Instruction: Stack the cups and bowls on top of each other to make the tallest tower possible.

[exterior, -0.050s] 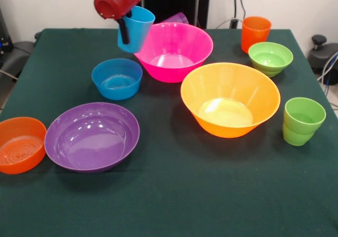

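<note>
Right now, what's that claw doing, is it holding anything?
Claw: shut on the blue cup, gripping its rim and holding it tilted in the air above the table.

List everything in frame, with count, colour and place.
Sky blue cup: 1, tilted, held off the table in the claw, beside the pink bowl.
Purple cup: 1, behind the pink bowl, mostly hidden.
Orange cup: 1, far right.
Green cup: 1, right edge.
Pink bowl: 1, large, far centre.
Yellow-orange bowl: 1, large, centre right.
Purple bowl: 1, wide, near left.
Blue bowl: 1, small, left of pink.
Green bowl: 1, small, beside the orange cup.
Orange bowl: 1, small, left edge.
Table: 1, dark green cloth.
Claw: 1, red and black, gripping the sky blue cup's rim.
</note>
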You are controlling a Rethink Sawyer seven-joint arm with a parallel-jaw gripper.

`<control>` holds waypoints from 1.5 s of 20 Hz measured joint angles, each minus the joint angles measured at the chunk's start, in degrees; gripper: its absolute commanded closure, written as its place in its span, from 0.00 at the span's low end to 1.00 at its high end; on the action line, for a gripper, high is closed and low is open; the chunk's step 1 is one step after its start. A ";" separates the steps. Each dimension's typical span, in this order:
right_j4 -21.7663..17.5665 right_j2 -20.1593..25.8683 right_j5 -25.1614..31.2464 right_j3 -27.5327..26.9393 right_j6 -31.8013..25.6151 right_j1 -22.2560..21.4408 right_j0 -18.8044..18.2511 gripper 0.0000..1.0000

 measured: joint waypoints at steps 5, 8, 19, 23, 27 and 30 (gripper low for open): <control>0.17 0.00 -0.76 -0.05 -1.11 -0.04 -2.73 1.00; 0.73 0.00 -0.76 -0.35 -2.96 0.32 -4.68 1.00; 3.01 -0.22 -0.75 -4.38 -18.85 5.30 -12.04 1.00; 3.99 -0.24 -0.76 -5.76 -23.41 6.59 -13.85 1.00; 6.46 -0.26 -0.55 -7.62 -27.80 7.52 -16.08 1.00; 8.30 -0.26 0.37 -9.09 -29.14 7.52 -17.07 1.00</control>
